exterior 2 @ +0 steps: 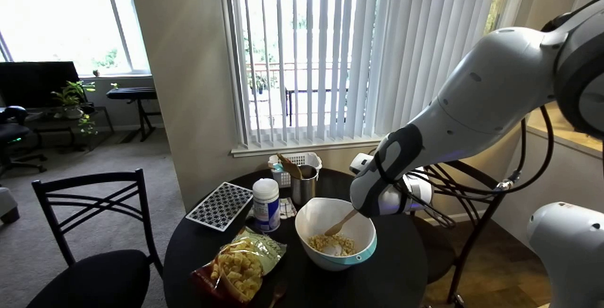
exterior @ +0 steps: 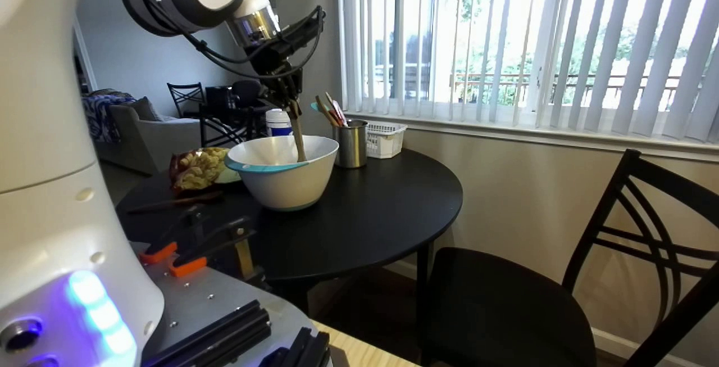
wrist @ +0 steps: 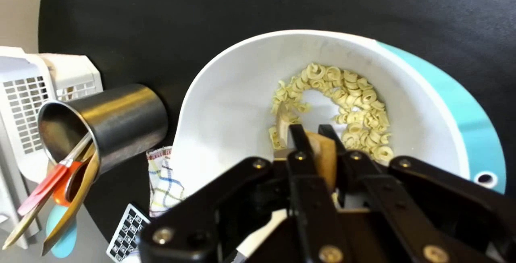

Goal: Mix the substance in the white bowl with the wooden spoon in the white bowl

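Closest to me, a dark brown utensil (exterior 2: 279,291) lies on the round black worktop (exterior 2: 396,265), and next to it slumps a glossy bag (exterior 2: 266,249) of chunky yellow pieces (exterior 2: 242,268). A little further in sits the white bowl (exterior: 287,188), upright, with a turquoise band along part of its rim. Pale pasta curls (wrist: 368,96) form a rough ring over its floor. The wooden spoon (exterior: 299,139) stands at a slant inside the bowl, its head down by the pasta; whether it touches the very bottom I cannot tell. Over the bowl, at the end of the white robot arm (exterior 2: 490,91), the jaws are pinching the spoon's handle between them. Past the bag I see a white-and-blue canister (exterior 2: 266,209), a checked dish towel (wrist: 163,184) just beside it and, on its other side, a black-and-white patterned panel (exterior 2: 221,206) lying flat. Further back, a metal cup (exterior 2: 303,191) stands near the bowl with several utensils (wrist: 43,190) leaning out of it, and right behind that is a white plastic basket (exterior: 385,142). Beyond the worktop, vertical blinds (exterior 2: 420,39) hang with daylight glaring between their slats
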Tool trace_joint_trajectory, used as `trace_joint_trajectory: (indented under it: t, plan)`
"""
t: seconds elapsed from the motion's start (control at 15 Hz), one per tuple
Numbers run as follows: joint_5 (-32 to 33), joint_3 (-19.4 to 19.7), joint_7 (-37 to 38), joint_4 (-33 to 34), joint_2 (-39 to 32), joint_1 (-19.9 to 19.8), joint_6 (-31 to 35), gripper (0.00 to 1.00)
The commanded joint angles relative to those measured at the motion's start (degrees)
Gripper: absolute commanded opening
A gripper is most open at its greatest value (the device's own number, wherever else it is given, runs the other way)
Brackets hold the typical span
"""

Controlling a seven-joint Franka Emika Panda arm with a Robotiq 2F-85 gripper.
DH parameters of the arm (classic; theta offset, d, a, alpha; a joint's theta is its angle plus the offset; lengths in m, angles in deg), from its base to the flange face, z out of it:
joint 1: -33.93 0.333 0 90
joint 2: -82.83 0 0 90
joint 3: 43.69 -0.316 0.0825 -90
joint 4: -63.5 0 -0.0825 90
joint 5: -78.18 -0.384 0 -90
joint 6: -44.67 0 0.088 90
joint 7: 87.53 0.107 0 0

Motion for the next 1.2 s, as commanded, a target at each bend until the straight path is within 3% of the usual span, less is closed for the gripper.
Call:
trace_joint_trajectory:
  t: [0.0, 0.53, 0.6, 0.67, 0.8, 0.93, 1.13]
  plan:
    - [0.0, 0.5, 0.0, 0.2, -0.4, 0.7, 0.0, 0.11]
    - [0.0, 0.7, 0.0, 0.2, -1.1, 0.8, -0.1, 0.11]
    - [0.0, 0.7, 0.0, 0.2, -1.1, 0.8, -0.1, 0.03]
    - [-0.1, 1.7, 0.3, 0.6, -1.3, 2.1, -0.3, 0.03]
    - [0.9, 5.6, -0.2, 1.6, -3.5, 5.9, -2.0, 0.03]
    - [2.8, 12.0, -1.3, 3.2, -5.6, 11.4, -5.7, 0.03]
    - [9.6, 24.0, -3.8, 7.0, -9.7, 20.3, -17.4, 0.03]
